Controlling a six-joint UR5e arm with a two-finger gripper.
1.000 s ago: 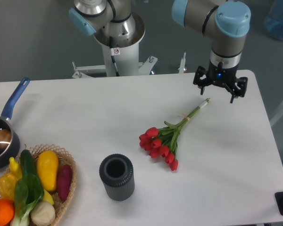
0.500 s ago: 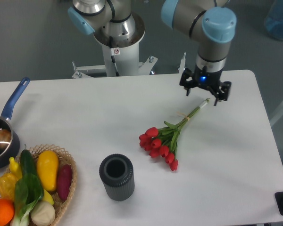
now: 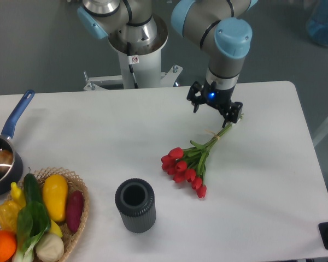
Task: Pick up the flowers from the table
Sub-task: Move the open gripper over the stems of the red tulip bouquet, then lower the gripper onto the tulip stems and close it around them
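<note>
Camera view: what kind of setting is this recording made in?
Probably a robotics lab staged with household props: a grey-and-blue robot arm on a pedestal behind a plain white table, with red tulips, a dark ribbed vase and a wicker produce basket.

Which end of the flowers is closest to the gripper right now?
The bare stem end, directly under the gripper. The red tulip heads lie at the far end, toward the dark cylindrical vase.
</note>
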